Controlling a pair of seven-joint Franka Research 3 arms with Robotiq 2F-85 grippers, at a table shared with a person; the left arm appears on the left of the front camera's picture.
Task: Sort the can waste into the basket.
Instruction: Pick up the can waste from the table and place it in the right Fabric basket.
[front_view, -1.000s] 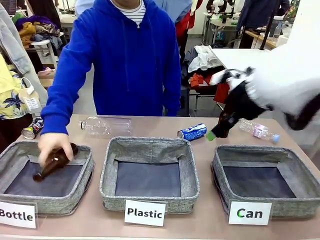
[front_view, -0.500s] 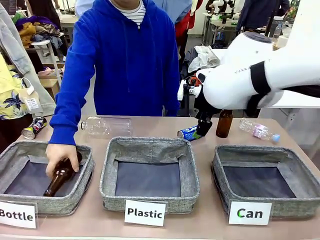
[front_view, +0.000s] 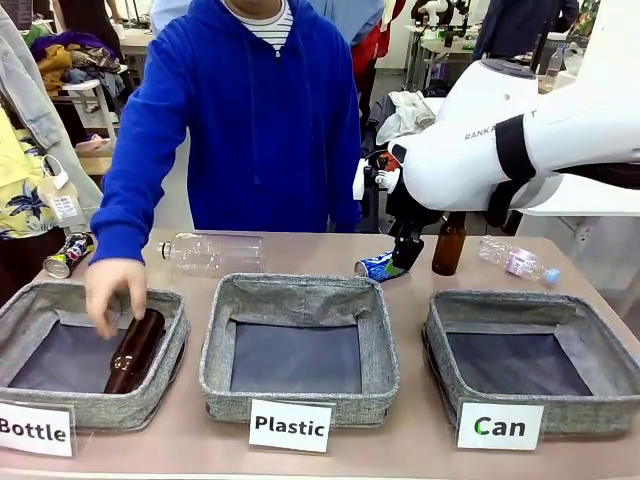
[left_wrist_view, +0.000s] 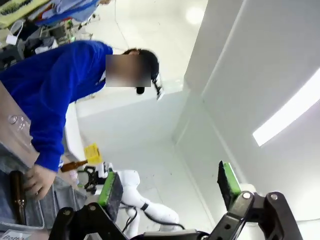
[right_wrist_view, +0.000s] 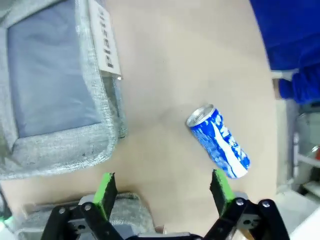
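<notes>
Blue can (front_view: 384, 265) is on its side on the counter (front_view: 415, 440), far side, behind the gap between the Plastic basket (front_view: 300, 288) and the Can basket (front_view: 600, 410). An upright brown bottle (front_view: 449, 245) stands just beside it. Not picked up yet.

Right hand (front_view: 405, 252) hangs right over the blue can, jaws spread wide and gripping nothing. In the right wrist view the can (right_wrist_view: 219, 141) lies ahead of the right hand (right_wrist_view: 162, 175), off toward one finger and angled across. It's not between the pads, so I'd say the hand needs to re-centre and square up before closing.

Crushed can (front_view: 67, 255) sits at the far left corner of the counter, behind the Bottle basket (front_view: 110, 405) and well apart from the Can basket. Untouched.

Can basket is empty; the dark base is bare. Count is zero of two in. Left to do: grab blue, carry it a short way to the Can basket, drop it, then the long reach for the crushed one.

Left hand (left_wrist_view: 170, 182) is moving, pointing sideways and a little up, fingers apart, holding nothing.

The person's hand (front_view: 115, 290) is just above a second brown bottle (front_view: 135, 350) lying in the Bottle basket, away from both cans. One clear bottle (front_view: 212, 250) lies behind the Plastic basket.
</notes>
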